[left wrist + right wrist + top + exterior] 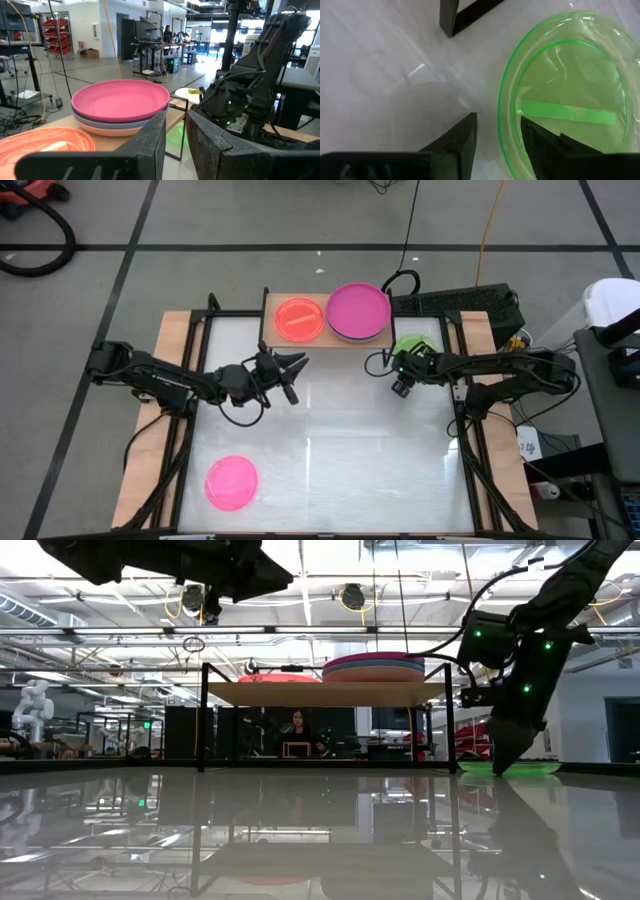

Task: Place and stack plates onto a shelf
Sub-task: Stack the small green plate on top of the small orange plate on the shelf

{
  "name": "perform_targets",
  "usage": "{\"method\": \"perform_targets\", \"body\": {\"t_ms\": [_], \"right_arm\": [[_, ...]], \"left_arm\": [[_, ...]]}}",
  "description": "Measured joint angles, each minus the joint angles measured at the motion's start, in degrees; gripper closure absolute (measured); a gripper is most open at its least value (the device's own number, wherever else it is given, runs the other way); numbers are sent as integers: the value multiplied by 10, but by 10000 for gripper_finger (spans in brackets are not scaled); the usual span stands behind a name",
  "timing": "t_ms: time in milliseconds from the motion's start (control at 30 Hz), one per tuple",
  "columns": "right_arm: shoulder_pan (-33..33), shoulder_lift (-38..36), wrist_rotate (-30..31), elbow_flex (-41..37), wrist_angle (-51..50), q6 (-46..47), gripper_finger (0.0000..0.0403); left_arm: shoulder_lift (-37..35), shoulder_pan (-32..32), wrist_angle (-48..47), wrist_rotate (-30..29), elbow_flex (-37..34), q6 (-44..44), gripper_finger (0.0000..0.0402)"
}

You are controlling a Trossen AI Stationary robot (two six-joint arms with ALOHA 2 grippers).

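- Two claws are seen at work over the white worktop [330, 470].
- Right claw [497, 137] is lowered at the near edge of the green plate [565, 90]; its fingers are parted, one set just inside the rim and one outside on the worktop, and whether the rim is pinched yet cannot be told.
- The green plate is seen lying flat on the worktop just beside the shelf's right end, partly hidden under the right arm from above.
- Left claw [296, 365] is held raised in the air just in front of the shelf [300, 340], pointed toward it, fingers apart with nothing between them.
- On the shelf, the orange plate [299, 318] is placed at the left; a stack topped by the magenta plate [358, 310] is placed at the right, with paler plates visible beneath it.
- One hot-pink plate [232, 482] is left on the worktop at the near left, well apart from both claws.
- A person [298, 730] is seen far off in the room behind the shelf.
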Motion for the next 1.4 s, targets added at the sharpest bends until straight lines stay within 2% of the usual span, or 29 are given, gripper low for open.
{"method": "perform_targets", "body": {"t_ms": [133, 267, 333, 467, 700, 933, 1167, 1400], "right_arm": [[0, 0, -17, 0, 3, 17, 311], [0, -10, -24, -1, 3, 20, 382], [0, -23, -29, -1, 3, 19, 395], [0, -72, -34, 5, -11, 35, 400], [0, -203, -30, 18, 2, 47, 402], [0, -311, 23, 34, 35, 39, 403], [9, -307, 44, 125, 41, -16, 403], [42, -225, 44, 237, 74, -91, 403]], "left_arm": [[0, 0, -3, 0, 0, 0, 320], [0, 0, -9, 0, 0, -2, 320], [0, 0, -10, 0, 0, -3, 320], [0, 0, -10, 0, 0, -3, 320], [0, 0, -15, 0, 0, -7, 320], [0, 0, -19, 0, 0, -11, 320], [0, 0, -19, 0, 0, -10, 320], [0, 0, -14, -1, 0, -2, 320]]}}
